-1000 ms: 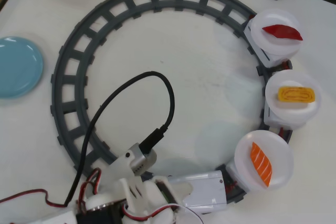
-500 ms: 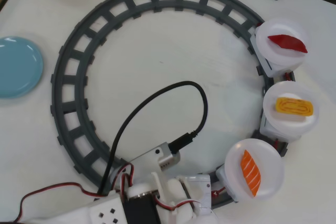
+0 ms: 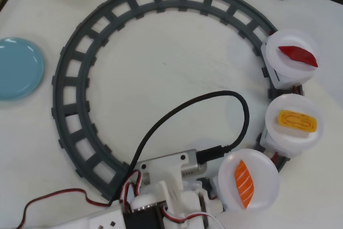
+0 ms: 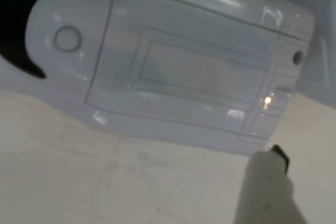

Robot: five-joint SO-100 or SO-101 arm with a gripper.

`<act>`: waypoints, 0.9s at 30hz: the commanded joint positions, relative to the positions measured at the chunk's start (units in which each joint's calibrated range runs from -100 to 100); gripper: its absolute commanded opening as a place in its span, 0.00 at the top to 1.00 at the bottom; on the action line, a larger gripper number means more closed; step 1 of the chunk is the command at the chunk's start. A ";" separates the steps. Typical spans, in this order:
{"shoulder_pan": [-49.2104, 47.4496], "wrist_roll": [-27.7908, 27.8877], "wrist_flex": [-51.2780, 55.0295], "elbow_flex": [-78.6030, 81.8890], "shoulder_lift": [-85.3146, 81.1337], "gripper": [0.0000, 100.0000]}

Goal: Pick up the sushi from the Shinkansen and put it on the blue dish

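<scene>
Grey track [image 3: 86,52] rings white table [image 3: 161,79].

you see the sushi [image 3: 244,183] on a white plate [image 3: 262,197] beside the arm [image 3: 161,207]; the blue dish [image 3: 16,68] sits far left.

sushi [image 3: 244,182] on Shinkansen [image 4: 178,77] plate, overhead bottom right | blue dish [image 3: 19,68] far left

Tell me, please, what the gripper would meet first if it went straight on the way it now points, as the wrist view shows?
Probably the white Shinkansen: its roof fills the wrist view just beyond the blurred fingertip. Depth is unclear, so how near it is cannot be told.
</scene>
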 commanded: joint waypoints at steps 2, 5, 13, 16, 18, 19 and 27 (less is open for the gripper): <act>-0.33 -1.42 -0.33 -3.81 -0.21 0.77; -0.33 -1.89 -0.33 -4.89 -0.04 0.77; -0.33 -1.99 0.18 -7.60 -0.04 0.77; -0.33 -2.93 0.01 -7.51 0.37 0.77; -0.33 -3.09 0.01 -7.60 1.62 0.77; -0.33 -3.09 -0.08 -7.60 2.28 0.77; -0.24 -3.93 -0.42 -7.60 4.61 0.77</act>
